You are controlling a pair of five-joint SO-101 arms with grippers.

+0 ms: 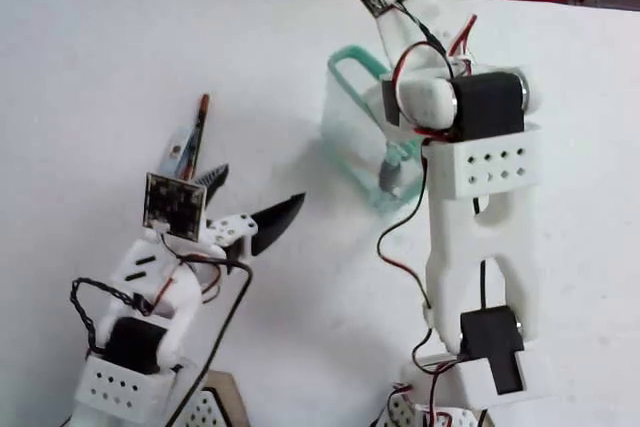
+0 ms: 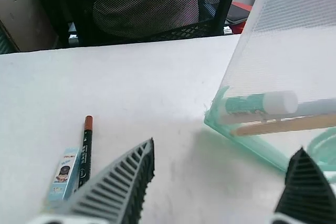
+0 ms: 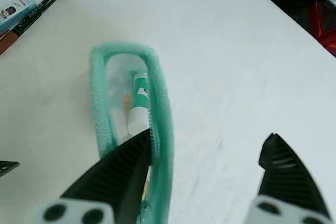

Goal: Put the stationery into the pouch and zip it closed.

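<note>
- The mesh pouch [image 1: 345,127] stands on the table [image 1: 120,47] with its mouth unzipped. A white-capped glue stick and a wooden stick [image 2: 283,125] are already inside.
- A dark pencil [image 2: 85,150] and a small blue packet [image 2: 63,174] lie side by side on the table, apart from the pouch. Judging by this, packing is about half done and zipping has not begun.
- The right gripper [image 3: 209,136] hangs over the pouch's mouth, spread wide and holding nothing, with one finger at the rim.
- The left gripper [image 2: 224,148] is low between the loose items and the pouch, also spread and empty.
</note>
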